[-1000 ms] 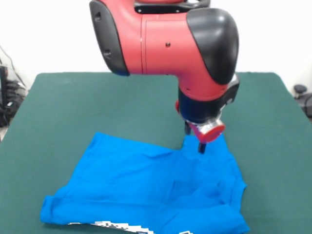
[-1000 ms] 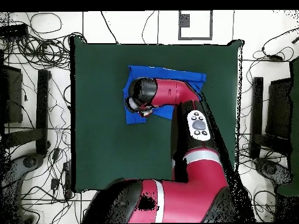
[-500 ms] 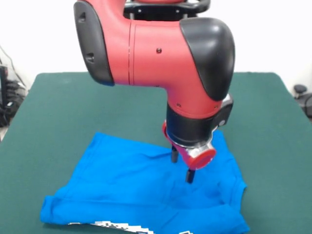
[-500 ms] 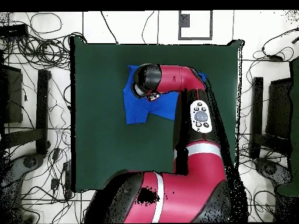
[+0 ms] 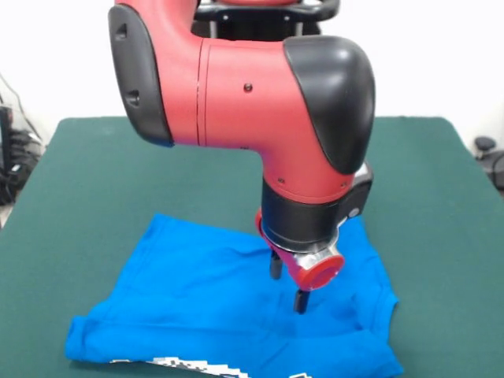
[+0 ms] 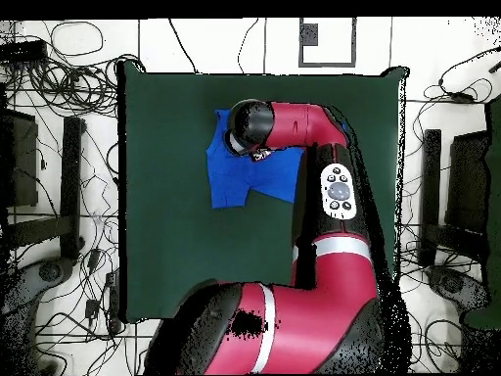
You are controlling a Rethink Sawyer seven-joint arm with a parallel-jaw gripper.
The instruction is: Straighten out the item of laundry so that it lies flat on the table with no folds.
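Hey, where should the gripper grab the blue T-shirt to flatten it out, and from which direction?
Probably the folded-under hem at the T-shirt's edge nearest the front camera, where a strip of the printed side peeks out. Come straight down with the gripper, pinch that doubled edge and pull it outward over the table; the rest already lies mostly flat.

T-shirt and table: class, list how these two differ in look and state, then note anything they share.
The T-shirt is bright blue; the table is dark green. The T-shirt is much smaller and covers only part of the table. The T-shirt shows creases, with a strip of its printed side turned out at the near edge, while the table lies smooth and flat. The gripper, jaws apart, hangs over the T-shirt, not over bare table. Both look like soft cloth surfaces.
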